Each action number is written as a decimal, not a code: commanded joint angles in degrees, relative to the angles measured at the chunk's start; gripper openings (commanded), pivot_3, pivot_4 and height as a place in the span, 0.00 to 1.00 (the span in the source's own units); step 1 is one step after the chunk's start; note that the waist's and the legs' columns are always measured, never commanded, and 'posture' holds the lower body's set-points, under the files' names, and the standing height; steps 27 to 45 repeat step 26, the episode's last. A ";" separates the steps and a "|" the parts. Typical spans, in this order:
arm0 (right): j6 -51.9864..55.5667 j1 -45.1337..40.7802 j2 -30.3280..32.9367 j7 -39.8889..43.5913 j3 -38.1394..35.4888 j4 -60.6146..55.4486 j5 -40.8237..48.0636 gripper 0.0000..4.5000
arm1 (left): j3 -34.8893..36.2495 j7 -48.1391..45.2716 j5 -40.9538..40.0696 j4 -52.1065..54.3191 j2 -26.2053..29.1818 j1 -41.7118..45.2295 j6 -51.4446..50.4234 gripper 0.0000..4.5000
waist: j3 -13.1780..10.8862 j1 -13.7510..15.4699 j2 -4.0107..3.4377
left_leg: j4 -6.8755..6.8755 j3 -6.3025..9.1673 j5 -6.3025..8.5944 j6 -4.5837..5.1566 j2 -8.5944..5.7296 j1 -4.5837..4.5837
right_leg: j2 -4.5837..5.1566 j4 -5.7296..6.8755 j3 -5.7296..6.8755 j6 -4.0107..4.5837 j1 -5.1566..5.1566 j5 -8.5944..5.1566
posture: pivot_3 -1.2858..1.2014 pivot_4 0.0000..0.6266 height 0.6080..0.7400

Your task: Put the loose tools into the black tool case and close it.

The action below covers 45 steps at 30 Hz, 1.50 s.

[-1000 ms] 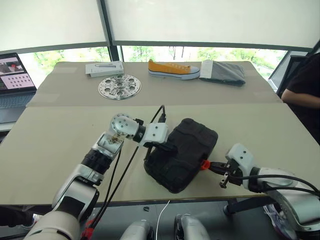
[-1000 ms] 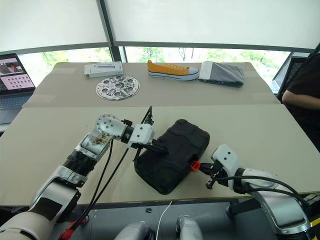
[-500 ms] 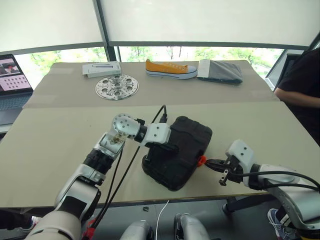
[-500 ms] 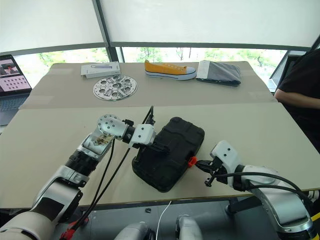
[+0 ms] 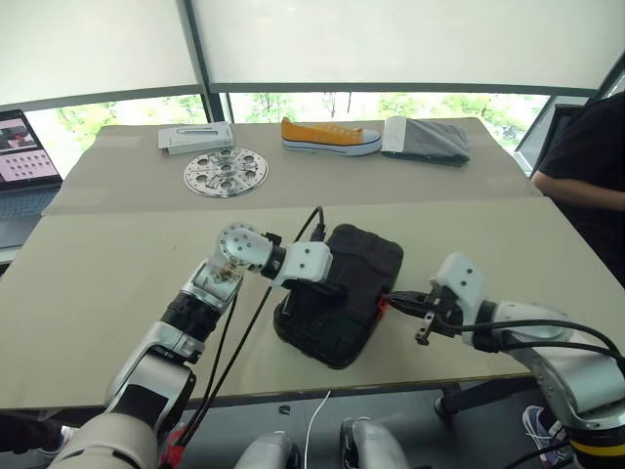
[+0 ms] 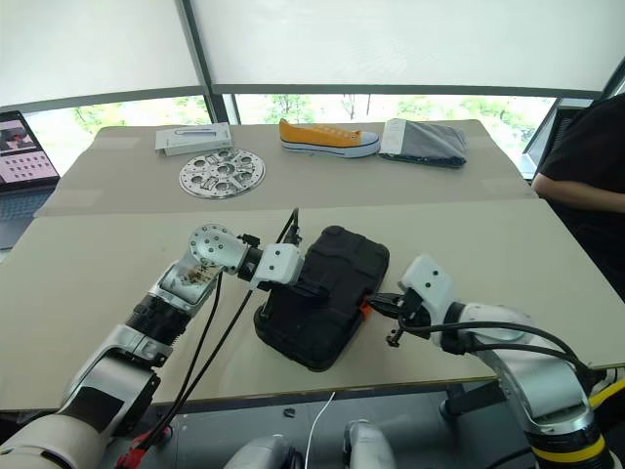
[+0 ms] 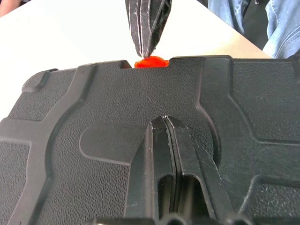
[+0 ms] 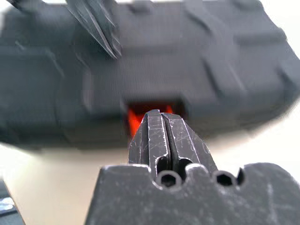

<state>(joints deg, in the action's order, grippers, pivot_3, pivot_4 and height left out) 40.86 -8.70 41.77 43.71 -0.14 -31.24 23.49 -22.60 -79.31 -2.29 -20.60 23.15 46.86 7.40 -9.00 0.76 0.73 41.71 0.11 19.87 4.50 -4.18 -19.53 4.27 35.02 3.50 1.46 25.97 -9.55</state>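
Observation:
The black tool case (image 5: 344, 293) lies closed on the near table, its lid down. My left gripper (image 5: 330, 289) is shut, with its fingertips resting on the textured lid (image 7: 93, 140). My right gripper (image 5: 387, 300) is shut too, its tips pointing at the orange latch (image 5: 382, 303) on the case's right side. In the right wrist view the latch (image 8: 135, 118) glows just beyond the fingertips (image 8: 154, 123). In the left wrist view the right gripper's tips (image 7: 147, 44) come down onto the latch (image 7: 151, 62). The loose tools are out of view.
On the far table lie a round perforated metal disc (image 5: 226, 172), a white box (image 5: 195, 137), a yellow shoe (image 5: 330, 137) and a folded grey cloth (image 5: 427, 140). A laptop (image 5: 21, 161) stands at the left. A person (image 5: 586, 166) sits at the right.
My right gripper has risen and moved left, so its tips are at the orange latch. The left gripper has stayed on the lid. The camera has shifted a little.

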 commanded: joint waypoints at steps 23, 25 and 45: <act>-5.39 2.85 21.54 33.28 -25.54 17.95 16.13 0.99 | 36.06 2.42 -26.44 27.92 32.73 -28.58 -42.84 0.87 | -0.26 0.70 0.05 | -0.05 0.03 0.09 0.11 0.00 -0.23 | 0.06 -0.14 0.09 0.02 0.17 -0.01 | 0.52 0.24 1.00; -5.51 2.09 21.43 33.62 -24.62 18.22 16.18 0.99 | 36.15 3.10 -26.56 28.90 32.79 -29.95 -42.40 0.87 | -0.29 0.72 0.04 | -0.06 0.03 0.07 0.06 0.00 -0.24 | 0.06 -0.13 0.09 0.03 0.18 -0.01 | 0.52 0.24 1.00; -5.53 1.84 21.34 33.73 -24.31 18.20 16.26 0.99 | 36.08 3.42 -26.71 29.35 32.85 -30.45 -42.47 0.87 | -0.29 0.72 0.04 | -0.06 0.03 0.07 0.04 0.00 -0.24 | 0.07 -0.12 0.09 0.03 0.18 -0.01 | 0.52 0.24 1.00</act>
